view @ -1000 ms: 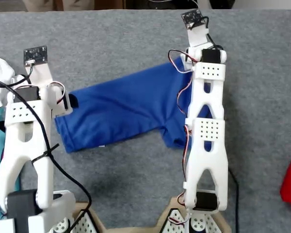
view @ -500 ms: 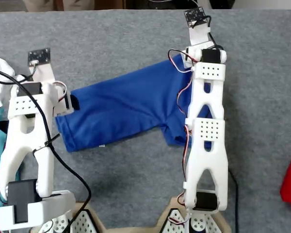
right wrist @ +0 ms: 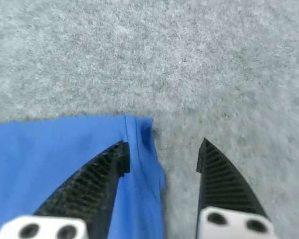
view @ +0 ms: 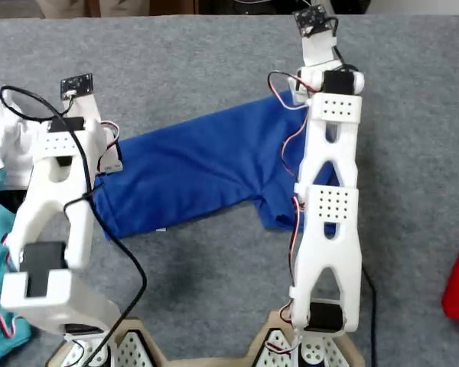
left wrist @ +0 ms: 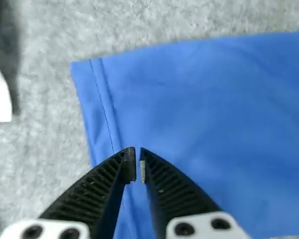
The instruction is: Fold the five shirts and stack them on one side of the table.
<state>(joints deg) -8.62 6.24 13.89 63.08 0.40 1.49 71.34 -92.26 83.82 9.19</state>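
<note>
Folding the blue shirt [view: 199, 168] begins: left claw [left wrist: 135, 164] pinches its hem, right claw [right wrist: 164, 149] gapes astride a corner, should close next

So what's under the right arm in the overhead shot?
The blue shirt on the grey table. The right arm hides a strip of it; beyond, the open right gripper straddles the shirt's hemmed corner.
</note>
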